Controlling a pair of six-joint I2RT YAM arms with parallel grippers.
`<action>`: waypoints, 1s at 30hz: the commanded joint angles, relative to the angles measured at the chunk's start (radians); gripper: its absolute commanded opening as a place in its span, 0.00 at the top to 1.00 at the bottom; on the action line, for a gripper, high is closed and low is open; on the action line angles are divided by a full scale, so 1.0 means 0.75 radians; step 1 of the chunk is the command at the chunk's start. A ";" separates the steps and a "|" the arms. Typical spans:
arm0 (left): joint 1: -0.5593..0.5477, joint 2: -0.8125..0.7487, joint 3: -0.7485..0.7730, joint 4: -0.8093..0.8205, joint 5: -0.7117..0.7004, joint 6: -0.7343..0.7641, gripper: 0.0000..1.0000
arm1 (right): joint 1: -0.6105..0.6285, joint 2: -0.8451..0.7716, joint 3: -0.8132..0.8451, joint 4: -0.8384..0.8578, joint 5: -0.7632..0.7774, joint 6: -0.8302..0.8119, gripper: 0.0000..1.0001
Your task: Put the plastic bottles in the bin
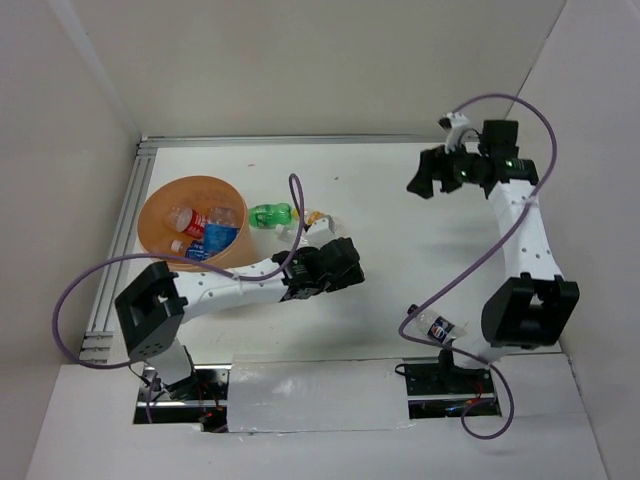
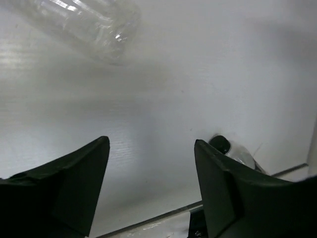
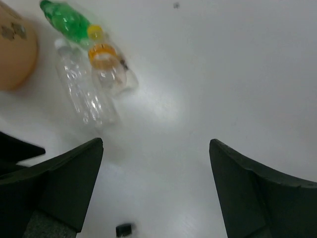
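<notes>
1. I see the bin [image 1: 160, 200] at the table's left, with some bottles [image 1: 205, 230] inside.
2. A green bottle [image 3: 69, 22], an orange-ringed bottle [image 3: 106, 67] and a clear bottle [image 3: 84, 94] lie together near the bin.
3. The left gripper [image 2: 151, 144] has its fingers spread and holds nothing.
4. The right gripper [image 3: 156, 144] is spread too, and empty.

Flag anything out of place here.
One bottle lies alone by the right arm's base, far from the green bottle and others beside the bin. Nothing looks spilled.
</notes>
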 commanded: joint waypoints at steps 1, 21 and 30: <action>0.010 0.125 0.133 -0.213 -0.066 -0.386 0.17 | -0.162 -0.194 -0.249 -0.044 -0.117 -0.135 0.06; 0.229 0.442 0.462 -0.624 -0.249 -0.668 0.01 | -0.474 -0.342 -0.642 -0.201 -0.367 -0.442 0.04; 0.317 0.616 0.624 -0.591 -0.259 -0.548 0.06 | -0.474 -0.412 -0.708 -0.216 -0.369 -0.473 0.03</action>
